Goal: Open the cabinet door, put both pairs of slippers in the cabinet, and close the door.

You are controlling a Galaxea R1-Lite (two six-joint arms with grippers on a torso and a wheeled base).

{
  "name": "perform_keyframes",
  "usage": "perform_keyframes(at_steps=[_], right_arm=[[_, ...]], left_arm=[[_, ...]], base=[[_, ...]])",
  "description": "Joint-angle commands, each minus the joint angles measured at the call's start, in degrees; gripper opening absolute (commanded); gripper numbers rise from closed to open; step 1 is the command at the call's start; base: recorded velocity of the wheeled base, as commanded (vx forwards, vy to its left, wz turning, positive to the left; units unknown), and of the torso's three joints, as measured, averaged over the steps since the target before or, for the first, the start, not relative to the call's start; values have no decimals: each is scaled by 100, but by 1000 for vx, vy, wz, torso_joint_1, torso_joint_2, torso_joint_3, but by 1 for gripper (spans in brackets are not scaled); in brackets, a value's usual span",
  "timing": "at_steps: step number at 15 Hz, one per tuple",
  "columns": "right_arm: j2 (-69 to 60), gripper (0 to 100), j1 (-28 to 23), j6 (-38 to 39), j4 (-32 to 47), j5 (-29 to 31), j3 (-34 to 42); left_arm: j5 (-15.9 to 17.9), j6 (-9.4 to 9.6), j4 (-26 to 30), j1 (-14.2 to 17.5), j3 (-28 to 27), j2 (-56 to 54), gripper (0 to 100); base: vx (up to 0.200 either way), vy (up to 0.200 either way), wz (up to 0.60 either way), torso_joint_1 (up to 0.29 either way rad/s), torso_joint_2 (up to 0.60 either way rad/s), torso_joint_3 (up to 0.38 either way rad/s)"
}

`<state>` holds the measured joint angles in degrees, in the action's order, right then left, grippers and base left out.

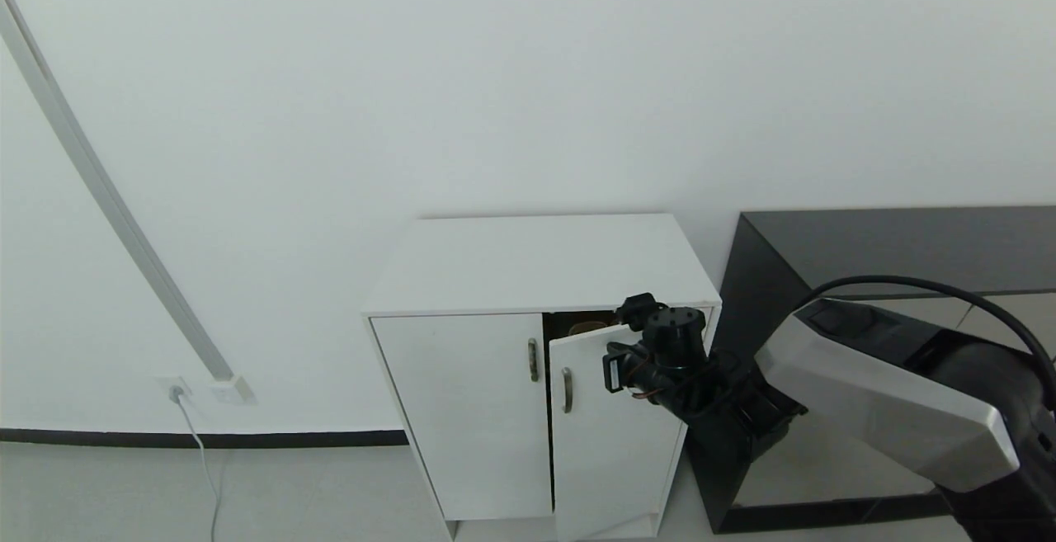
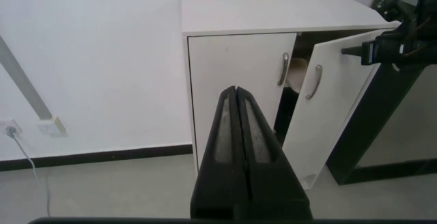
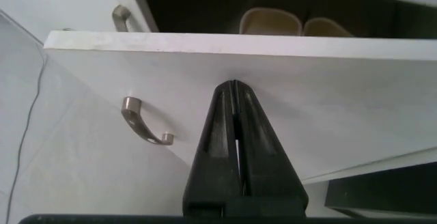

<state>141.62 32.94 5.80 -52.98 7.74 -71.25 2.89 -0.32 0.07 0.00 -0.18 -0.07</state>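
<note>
well, the cabinet (image 1: 536, 266) sits in the lower middle of my head view, white, set against the wall. its left door (image 1: 470, 410) is shut flat. its right door (image 1: 615, 443) stands ajar, swung out a little, with a dark gap between the two. over the ajar door's top edge i can see beige slippers (image 3: 270, 20) inside, two rounded ends side by side near the top of the cabinet. each door carries a curved metal handle (image 1: 567, 389) next to the gap.

my right claw (image 3: 235, 86) has its fingers pressed together with nothing between them. its tips are right at the outer face of the ajar door, just under the top edge and beside the handle. my left claw (image 2: 235, 94) is likewise closed up and empty, well apart from the cabinet and facing its front.

just beside the cabinet, toward the right of the frame, stands a glossy black unit (image 1: 866, 245). at lower left a wall socket (image 1: 175, 391) has a cable (image 1: 202, 459) running down to the floor.
</note>
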Motion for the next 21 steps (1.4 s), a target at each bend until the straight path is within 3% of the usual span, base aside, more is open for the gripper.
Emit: perform_keyframes(at_steps=[1, 21], right_arm=[[94, 0, -33, 0, 95, -1, -231], [481, 0, -288, -9, 719, -1, -1338]], left_arm=[[1, -3, 1, 0, 1, 7, 0], [-8, -3, 1, 0, 1, 7, 0]], base=[[0, 0, 0, 0, 0, 0], [0, 0, 0, 0, 0, 0]])
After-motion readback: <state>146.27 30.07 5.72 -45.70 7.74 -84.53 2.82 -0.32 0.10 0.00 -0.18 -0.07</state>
